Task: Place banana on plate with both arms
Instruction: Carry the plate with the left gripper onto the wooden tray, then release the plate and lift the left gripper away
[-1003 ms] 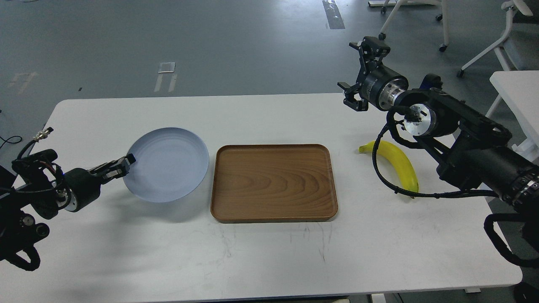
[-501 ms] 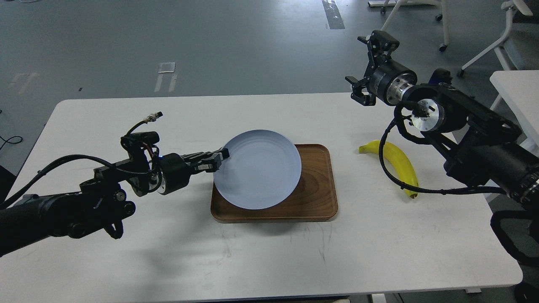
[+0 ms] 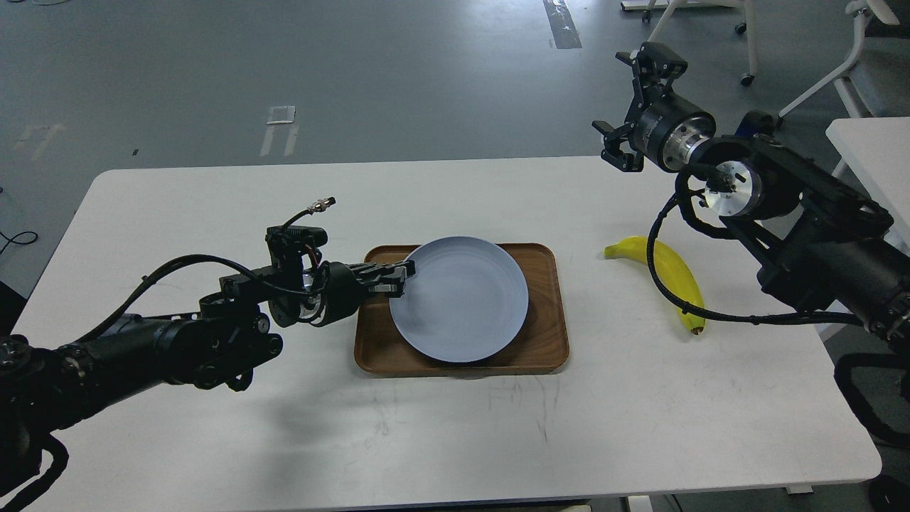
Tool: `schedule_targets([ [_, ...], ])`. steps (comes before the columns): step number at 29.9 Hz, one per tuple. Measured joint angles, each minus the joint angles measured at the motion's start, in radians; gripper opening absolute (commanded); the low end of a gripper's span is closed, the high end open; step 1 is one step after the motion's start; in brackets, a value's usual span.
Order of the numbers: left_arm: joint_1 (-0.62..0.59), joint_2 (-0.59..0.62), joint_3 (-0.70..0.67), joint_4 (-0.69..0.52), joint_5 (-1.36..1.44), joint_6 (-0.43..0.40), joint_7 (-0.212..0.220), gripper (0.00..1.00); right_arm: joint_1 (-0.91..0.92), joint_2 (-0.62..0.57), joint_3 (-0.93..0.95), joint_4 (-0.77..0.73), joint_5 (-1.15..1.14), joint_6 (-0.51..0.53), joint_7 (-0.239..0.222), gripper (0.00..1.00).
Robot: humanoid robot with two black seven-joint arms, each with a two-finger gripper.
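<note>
The pale blue-grey plate [image 3: 459,299] sits over the brown wooden tray [image 3: 547,341] at the table's middle. My left gripper [image 3: 404,277] is shut on the plate's left rim. The yellow banana [image 3: 668,274] lies on the white table to the right of the tray, with a black cable across it. My right gripper [image 3: 636,107] is open and empty, raised above the table's far edge, up and to the left of the banana.
The white table [image 3: 455,427] reaches to the front and both sides. My right arm's thick links [image 3: 803,235] hang over the table's right side next to the banana. Chairs and another white table [image 3: 874,156] stand beyond on the right.
My left arm has carried the plate from the table's left side to the right and lowered it over the tray. My right gripper has drifted slightly right and up.
</note>
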Motion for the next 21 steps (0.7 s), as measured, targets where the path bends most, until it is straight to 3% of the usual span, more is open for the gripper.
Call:
schedule_targets([
  [5, 0.004, 0.001, 0.003, 0.003, 0.0, -0.001, -0.005, 0.0, 0.0, 0.0, 0.001, 0.0, 0.0, 0.0, 0.0, 1.0],
  [7, 0.005, -0.001, 0.004, -0.001, 0.001, -0.001, -0.005, 0.05, 0.0, 0.0, 0.002, 0.0, 0.0, 0.0, 0.0, 1.0],
  [9, 0.005, -0.002, 0.003, -0.007, 0.001, -0.001, -0.005, 0.58, 0.0, 0.0, 0.002, 0.0, 0.0, 0.0, 0.0, 1.0],
  [10, 0.005, -0.003, 0.003, -0.01, 0.001, -0.001, -0.004, 0.71, 0.0, 0.0, 0.002, 0.0, 0.0, 0.0, 0.0, 1.0],
  [13, 0.0, -0.005, -0.004, -0.014, -0.011, 0.001, 0.001, 0.93, 0.0, 0.0, 0.001, 0.0, 0.0, 0.0, 0.0, 1.0],
  [21, -0.05, -0.005, -0.024, -0.03, -0.156, 0.01, 0.003, 0.97, 0.0, -0.001, -0.002, 0.001, 0.0, 0.001, 0.0, 1.0],
])
